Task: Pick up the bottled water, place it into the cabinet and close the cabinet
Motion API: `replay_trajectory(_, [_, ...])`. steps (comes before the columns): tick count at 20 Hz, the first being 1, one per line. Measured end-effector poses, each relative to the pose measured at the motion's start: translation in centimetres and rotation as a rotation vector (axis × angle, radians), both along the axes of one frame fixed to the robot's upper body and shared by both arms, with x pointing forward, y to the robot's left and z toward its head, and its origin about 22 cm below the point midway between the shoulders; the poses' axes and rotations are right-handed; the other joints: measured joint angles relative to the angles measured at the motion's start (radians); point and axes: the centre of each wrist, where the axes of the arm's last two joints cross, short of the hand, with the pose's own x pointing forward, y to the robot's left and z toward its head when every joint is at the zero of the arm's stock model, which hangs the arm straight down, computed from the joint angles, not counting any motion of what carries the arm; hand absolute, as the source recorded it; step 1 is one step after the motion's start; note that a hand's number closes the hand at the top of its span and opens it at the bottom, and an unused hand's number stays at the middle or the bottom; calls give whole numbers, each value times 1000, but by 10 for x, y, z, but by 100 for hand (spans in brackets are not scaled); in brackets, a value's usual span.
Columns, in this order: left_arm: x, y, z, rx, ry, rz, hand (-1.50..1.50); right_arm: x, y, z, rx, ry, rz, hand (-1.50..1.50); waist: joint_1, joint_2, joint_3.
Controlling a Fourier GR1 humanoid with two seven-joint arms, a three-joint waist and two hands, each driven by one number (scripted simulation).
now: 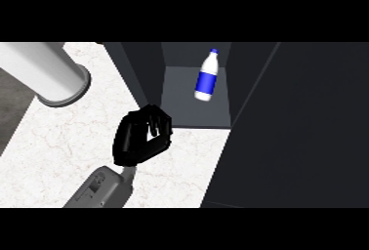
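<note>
The bottled water (206, 78), white with a blue label and blue cap, stands upright on the grey floor of the open cabinet (194, 110), cap up. My left hand (143, 136) hovers over the white marble counter just in front of the cabinet's left wall. Its fingers are curled and hold nothing. It is apart from the bottle, below and left of it. The cabinet's dark door (302, 127) stands swung open and fills the right side of the view. My right hand does not show.
A large pale grey cylinder (51, 73) lies at the counter's far left. The marble counter (65, 141) runs left of and below my hand. A dark floor strip (10, 112) borders the counter's left edge.
</note>
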Motion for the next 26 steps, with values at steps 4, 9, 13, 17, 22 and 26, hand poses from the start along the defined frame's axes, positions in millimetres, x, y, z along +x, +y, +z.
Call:
replay_trajectory(4, [-33,26,2,2,-14,18,150,-3,15,2,24,61,56,150,-4,5,1])
replay_trajectory(9, [-67,55,5,1,-15,45,150,-1,35,10,35,82,105,150,-5,5,-1])
replay_trajectory(13, [-82,78,3,-3,-16,70,150,1,60,13,29,79,154,150,-7,5,-2])
replay_trajectory(17, [-94,98,7,-14,-18,88,150,5,81,15,6,55,199,150,-4,6,-2])
replay_trajectory(22, [-101,118,13,-20,-23,110,150,7,87,21,-50,-54,191,150,3,7,-2])
replay_trajectory(26, [-108,130,17,-23,-25,119,150,9,90,24,-53,-83,160,150,9,7,-3])
